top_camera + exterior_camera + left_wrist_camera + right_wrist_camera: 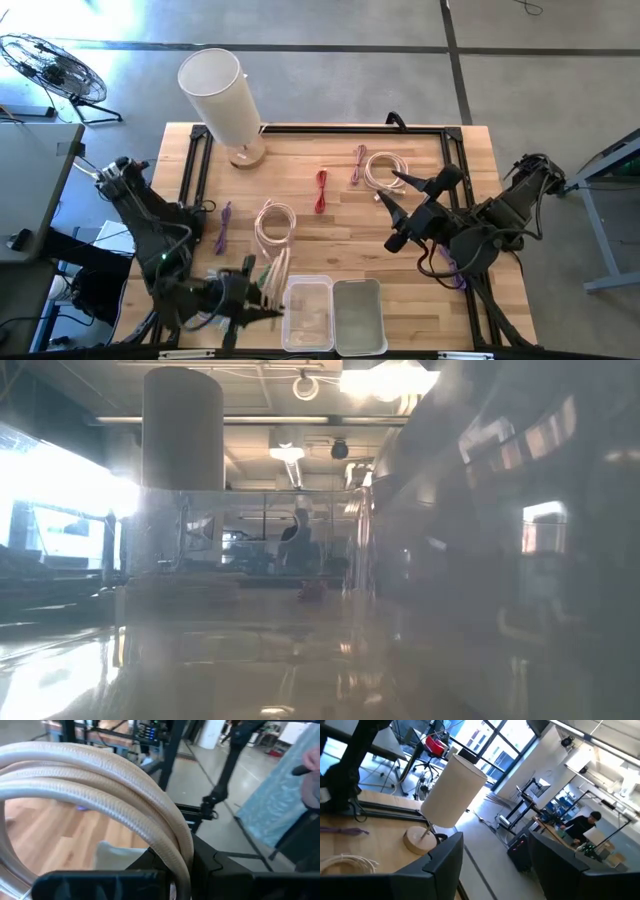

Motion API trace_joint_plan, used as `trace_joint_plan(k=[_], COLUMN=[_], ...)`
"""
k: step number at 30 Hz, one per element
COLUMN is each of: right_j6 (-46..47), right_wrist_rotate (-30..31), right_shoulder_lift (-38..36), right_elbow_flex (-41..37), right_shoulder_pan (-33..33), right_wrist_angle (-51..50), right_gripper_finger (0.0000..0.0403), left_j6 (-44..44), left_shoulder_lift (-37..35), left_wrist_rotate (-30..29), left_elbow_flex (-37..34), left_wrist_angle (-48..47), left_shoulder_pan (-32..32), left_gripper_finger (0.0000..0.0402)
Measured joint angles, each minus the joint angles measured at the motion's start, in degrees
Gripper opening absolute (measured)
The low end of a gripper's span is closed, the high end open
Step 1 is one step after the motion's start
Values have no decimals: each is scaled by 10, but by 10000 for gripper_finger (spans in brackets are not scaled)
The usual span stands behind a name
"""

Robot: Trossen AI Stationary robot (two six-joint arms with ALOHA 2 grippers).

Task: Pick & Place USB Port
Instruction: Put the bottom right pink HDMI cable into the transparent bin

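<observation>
Cable [115, 790]: a cream USB coil, pinched in my left gripper [262, 300], jaws nearly closed on a couple of its strands, well above the left rim of the left bin [308, 312]. In the left wrist view the loops arch straight over my fingers, so the grip is on the coil's edge and the rest hangs free. I judge that's why I'm holding it high and beside the bin: next is to carry it over the rim and let go. Loose loops could catch the wall, so I already have it lifted well above.

Just beyond my gripper, a second cream coil [274, 222] lies flat on the table [330, 150], its tail running down toward me; I can't tell whether it's part of the same cable. A purple cable [224, 226] lies to its left, well apart from the bin.

A second bin [357, 316] sits touching the first on its right. Both look empty, though the clear plastic makes that hard to confirm.

My right gripper [395, 197] hovers with fingers spread, holding nothing, over the table's right half, near another cream coil [382, 168], probably waiting. A red cable [321, 190] and a pink cable [358, 165] lie mid-table. The lamp [222, 98] stands at the far edge, out of the way.

Low view is mostly bin wall and glare; nothing useful there.
</observation>
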Motion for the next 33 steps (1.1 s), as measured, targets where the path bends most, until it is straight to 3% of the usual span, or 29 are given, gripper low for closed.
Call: trace_joint_plan(k=[9,16,21,29,33], right_j6=[42,-12,-73,-172,-160], right_wrist_rotate=[-10,-75,-81,-97,-149], right_shoulder_lift=[0,0,0,-11,-27], right_elbow_flex=[0,0,0,0,0], right_shoulder_pan=[0,10,27,69,85], right_wrist_angle=[30,32,39,35,30], right_gripper_finger=[216,216,208,191,191], left_j6=[20,-77,-141,-136,-127], left_shoulder_lift=[56,110,168,261,285], left_wrist_rotate=[-57,-179,-252,-232,-172], left_elbow_flex=[0,0,0,0,0], left_wrist_angle=[65,69,116,241,248], left_shoulder_pan=[-41,-33,-19,15,23], left_gripper_finger=[29,29,29,29,29])
